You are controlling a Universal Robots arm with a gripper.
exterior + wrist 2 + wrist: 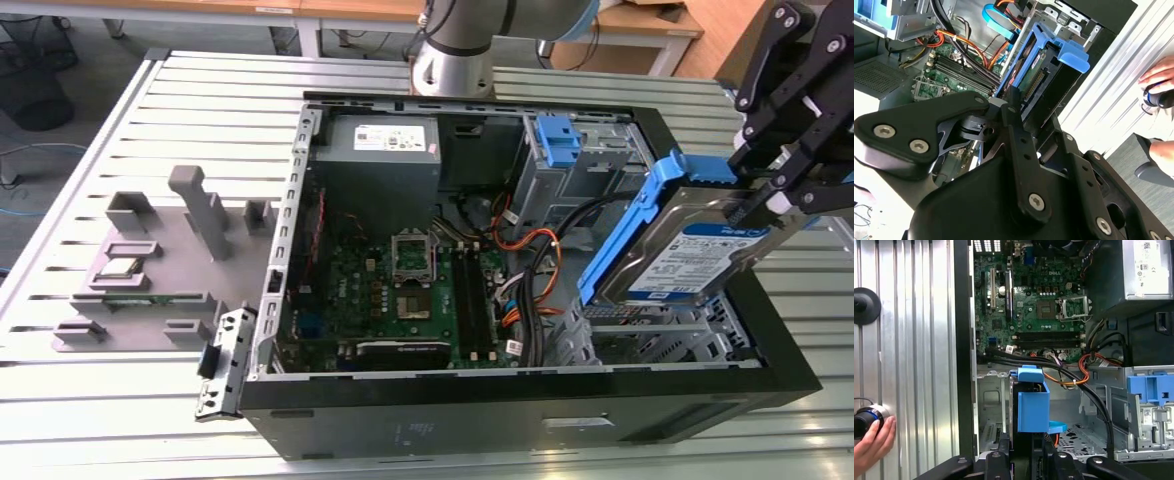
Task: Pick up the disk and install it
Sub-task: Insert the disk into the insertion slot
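**Holding the disk above the open case: pickup done, install not yet done**

You have the first half of the job behind you. The gripper (770, 205) is clamped on the disk (687, 255), gripping it at the upper edge, and the drive hangs tilted in the air with its blue-and-white label facing the exterior camera. Its blue carrier (638, 225) frames it on the side nearer the motherboard (400, 290).

The disk sits over the corner of the computer case (534, 385) at the exterior view's right, just above the bare metal drive cage (647, 335). From these views you cannot tell whether its lower edge touches the cage or hangs just clear of it. In the first wrist view the carrier's handle tab (1033, 400) points into the case, with the cage's open floor beyond it.

Judged from this, seating is what remains: the drive is not level with the cage and not slid into it. The other blue bracket (558, 135) beside the power supply (380, 150) looks untouched.

Note a person's hand (874, 440) resting on the slatted table (914, 340) outside the case wall, well apart from the gripper.
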